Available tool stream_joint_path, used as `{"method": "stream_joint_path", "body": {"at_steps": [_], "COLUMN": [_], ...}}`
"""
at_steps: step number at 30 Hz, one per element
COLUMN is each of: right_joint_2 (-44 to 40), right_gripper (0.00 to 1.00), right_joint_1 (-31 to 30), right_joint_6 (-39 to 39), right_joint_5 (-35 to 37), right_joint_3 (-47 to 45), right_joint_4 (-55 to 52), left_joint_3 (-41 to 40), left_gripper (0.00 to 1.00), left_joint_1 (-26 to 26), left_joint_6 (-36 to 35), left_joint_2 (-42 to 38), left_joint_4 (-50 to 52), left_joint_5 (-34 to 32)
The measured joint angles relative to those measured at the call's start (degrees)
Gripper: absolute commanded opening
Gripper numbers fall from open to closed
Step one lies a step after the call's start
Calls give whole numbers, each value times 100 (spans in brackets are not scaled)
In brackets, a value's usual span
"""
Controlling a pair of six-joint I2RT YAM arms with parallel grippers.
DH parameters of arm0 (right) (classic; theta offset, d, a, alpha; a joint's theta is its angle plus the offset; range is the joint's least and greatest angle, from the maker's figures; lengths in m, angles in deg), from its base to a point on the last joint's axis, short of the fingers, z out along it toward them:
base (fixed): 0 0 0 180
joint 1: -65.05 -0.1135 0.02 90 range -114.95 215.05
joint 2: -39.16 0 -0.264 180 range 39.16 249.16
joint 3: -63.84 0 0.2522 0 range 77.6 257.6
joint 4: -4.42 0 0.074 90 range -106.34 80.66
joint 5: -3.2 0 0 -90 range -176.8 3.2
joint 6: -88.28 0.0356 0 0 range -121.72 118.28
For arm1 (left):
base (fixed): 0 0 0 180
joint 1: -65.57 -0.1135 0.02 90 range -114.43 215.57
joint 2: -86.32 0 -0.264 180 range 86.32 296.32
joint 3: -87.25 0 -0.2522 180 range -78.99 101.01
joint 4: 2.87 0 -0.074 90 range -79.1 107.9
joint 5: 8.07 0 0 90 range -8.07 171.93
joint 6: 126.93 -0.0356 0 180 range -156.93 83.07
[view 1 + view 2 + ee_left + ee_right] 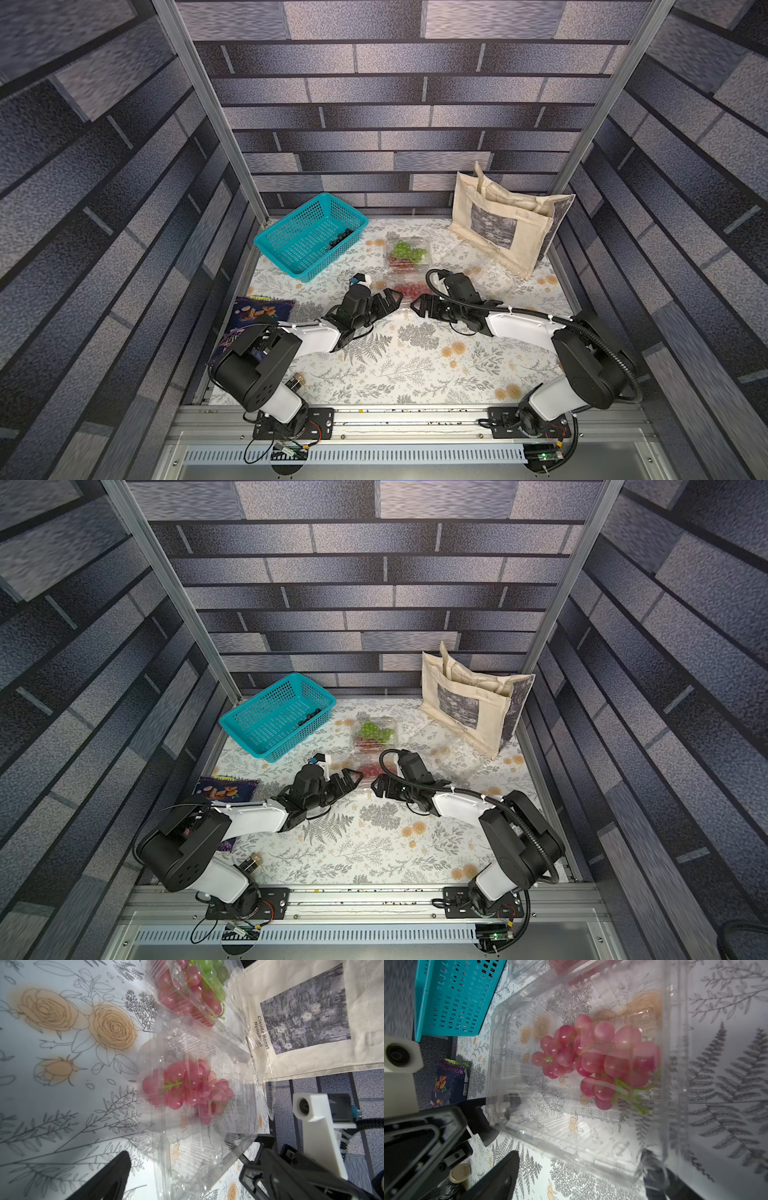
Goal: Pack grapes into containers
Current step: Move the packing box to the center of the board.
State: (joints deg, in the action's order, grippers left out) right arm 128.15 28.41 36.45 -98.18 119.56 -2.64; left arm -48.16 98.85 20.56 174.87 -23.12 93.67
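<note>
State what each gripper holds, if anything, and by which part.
Nothing is clearly held. The left gripper and right gripper stand wide open at opposite sides of the container with red grapes; whether a finger touches it cannot be told.

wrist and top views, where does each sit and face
Both top views: high above the front, looking down on the table; left gripper and right gripper show.
Left wrist: on the left arm, facing the tote bag; right gripper shows.
Right wrist: on the right arm, facing the container of red grapes; left gripper shows.
Wrist views share the red grapes in the near container.
</note>
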Motion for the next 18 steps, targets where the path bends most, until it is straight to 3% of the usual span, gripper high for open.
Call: {"method": "stream_joint_path", "body": {"at_steps": [8,18], "right_joint_2": [131,144], "right_gripper": [90,90], "right_joint_1": [0,0], "right_joint_6": [103,190], "right_joint_5": [72,133], "right_joint_3": [68,76], "right_joint_4": [0,-2], "left_joint_3": [109,802], "left_gripper": [100,100], "left_joint_1": [-190,-249], "left_joint_6": [0,-2], "left_joint_2": [243,625], "left_joint_4": [-24,-33], "left_joint_5": [42,166]}}
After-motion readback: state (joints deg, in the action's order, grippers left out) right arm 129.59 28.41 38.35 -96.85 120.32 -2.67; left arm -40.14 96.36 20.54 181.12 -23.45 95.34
